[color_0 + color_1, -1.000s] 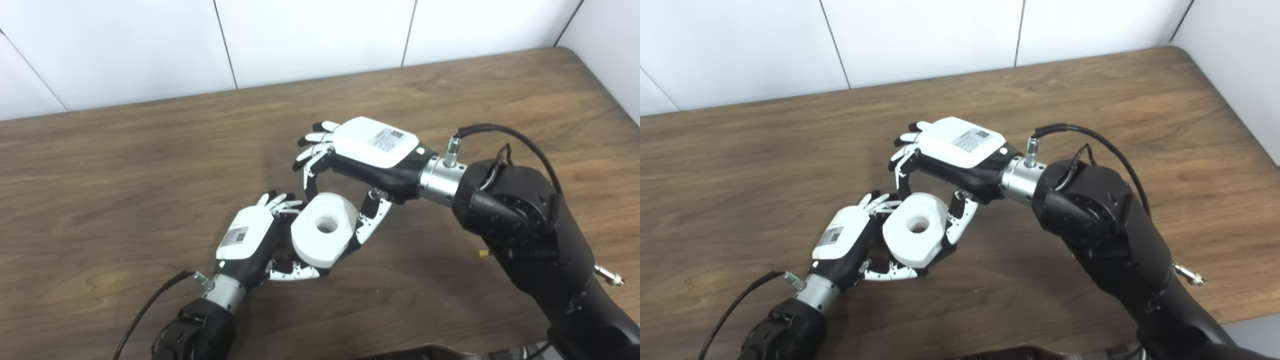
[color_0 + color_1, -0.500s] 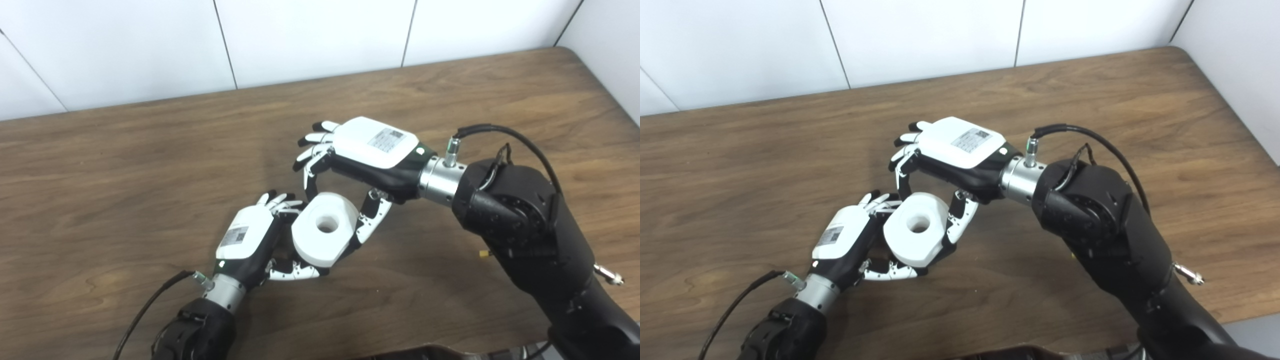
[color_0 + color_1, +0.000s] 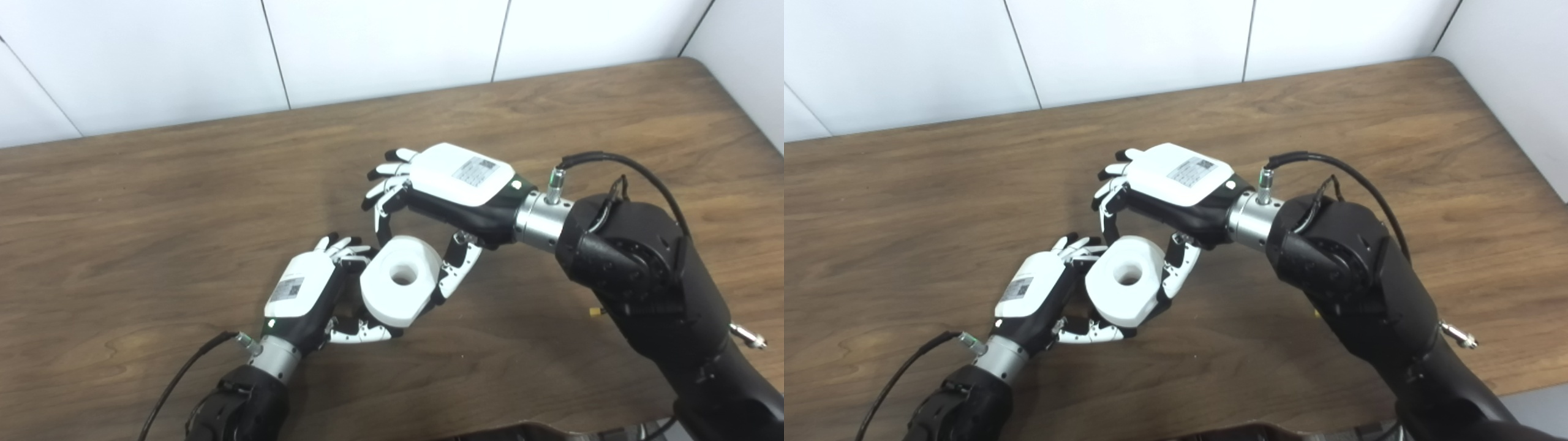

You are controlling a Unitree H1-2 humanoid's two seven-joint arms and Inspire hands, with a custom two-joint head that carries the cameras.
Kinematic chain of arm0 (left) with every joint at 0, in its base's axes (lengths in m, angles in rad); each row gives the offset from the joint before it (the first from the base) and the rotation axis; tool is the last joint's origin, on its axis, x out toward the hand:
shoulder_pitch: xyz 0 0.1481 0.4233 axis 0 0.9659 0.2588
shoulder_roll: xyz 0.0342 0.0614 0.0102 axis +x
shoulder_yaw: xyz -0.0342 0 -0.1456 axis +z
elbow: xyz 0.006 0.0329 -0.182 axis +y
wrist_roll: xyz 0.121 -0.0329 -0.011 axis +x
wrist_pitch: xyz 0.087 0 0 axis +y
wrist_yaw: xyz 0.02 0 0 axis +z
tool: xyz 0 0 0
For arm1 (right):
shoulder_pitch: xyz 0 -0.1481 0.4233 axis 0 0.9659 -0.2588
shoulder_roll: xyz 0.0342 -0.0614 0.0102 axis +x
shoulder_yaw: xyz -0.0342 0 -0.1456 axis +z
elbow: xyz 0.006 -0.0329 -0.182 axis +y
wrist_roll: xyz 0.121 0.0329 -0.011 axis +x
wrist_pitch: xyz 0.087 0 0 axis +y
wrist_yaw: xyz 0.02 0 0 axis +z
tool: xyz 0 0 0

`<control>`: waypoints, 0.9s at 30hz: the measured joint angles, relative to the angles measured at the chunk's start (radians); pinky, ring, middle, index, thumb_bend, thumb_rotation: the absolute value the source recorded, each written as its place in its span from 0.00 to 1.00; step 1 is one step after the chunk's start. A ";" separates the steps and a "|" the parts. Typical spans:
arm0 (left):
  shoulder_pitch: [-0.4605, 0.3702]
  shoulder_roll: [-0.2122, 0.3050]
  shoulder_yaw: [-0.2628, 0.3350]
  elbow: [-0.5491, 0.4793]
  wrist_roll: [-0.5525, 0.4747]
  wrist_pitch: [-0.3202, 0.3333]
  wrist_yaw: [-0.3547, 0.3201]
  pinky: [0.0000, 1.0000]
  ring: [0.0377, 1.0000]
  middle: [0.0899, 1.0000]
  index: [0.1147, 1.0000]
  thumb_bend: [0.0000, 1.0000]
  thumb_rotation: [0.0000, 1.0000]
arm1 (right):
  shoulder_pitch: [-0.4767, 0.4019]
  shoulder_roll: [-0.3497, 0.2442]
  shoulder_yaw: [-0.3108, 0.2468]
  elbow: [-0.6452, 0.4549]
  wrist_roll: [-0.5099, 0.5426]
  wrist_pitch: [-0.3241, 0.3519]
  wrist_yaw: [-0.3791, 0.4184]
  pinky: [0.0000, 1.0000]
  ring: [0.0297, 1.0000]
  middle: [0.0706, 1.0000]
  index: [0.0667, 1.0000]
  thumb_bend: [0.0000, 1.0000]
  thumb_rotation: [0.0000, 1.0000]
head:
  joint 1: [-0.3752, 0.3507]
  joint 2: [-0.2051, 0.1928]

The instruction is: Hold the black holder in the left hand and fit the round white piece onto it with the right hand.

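The round white piece point(image 3: 392, 299), a thick ring with a hole in its middle, hangs above the table between my two hands. My right hand point(image 3: 450, 184) reaches over it from the right and is shut on it, fingers on its far side and thumb point(image 3: 456, 269) on its near right side. My left hand point(image 3: 303, 288) comes up from the lower left and holds the black holder beneath the piece, its fingers curled behind the piece and its thumb point(image 3: 361, 334) under it. The black holder is almost wholly hidden beneath the white piece.
The brown wooden table point(image 3: 153, 202) ends at a white panelled wall point(image 3: 380, 43) behind and at its right edge point(image 3: 1519, 165). My bulky black right forearm point(image 3: 643, 288) crosses the near right part. A black cable point(image 3: 177, 380) trails from the left wrist.
The right hand and the white piece have edged very slightly to the right. The left hand has stayed where it was.
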 measured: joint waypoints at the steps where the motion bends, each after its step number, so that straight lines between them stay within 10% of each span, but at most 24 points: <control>1: 0.000 0.000 0.000 0.000 0.000 0.000 0.000 1.00 0.90 0.78 0.42 0.52 0.05 | 0.005 0.001 0.001 0.000 -0.002 -0.001 -0.002 1.00 0.92 0.79 0.45 0.52 0.14 | 0.000 0.000; 27: 0.000 0.000 -0.001 0.000 0.004 0.002 0.000 1.00 0.90 0.78 0.42 0.52 0.05 | 0.046 0.017 0.009 0.001 -0.009 -0.005 -0.029 1.00 0.94 0.81 0.45 0.52 0.14 | 0.008 0.005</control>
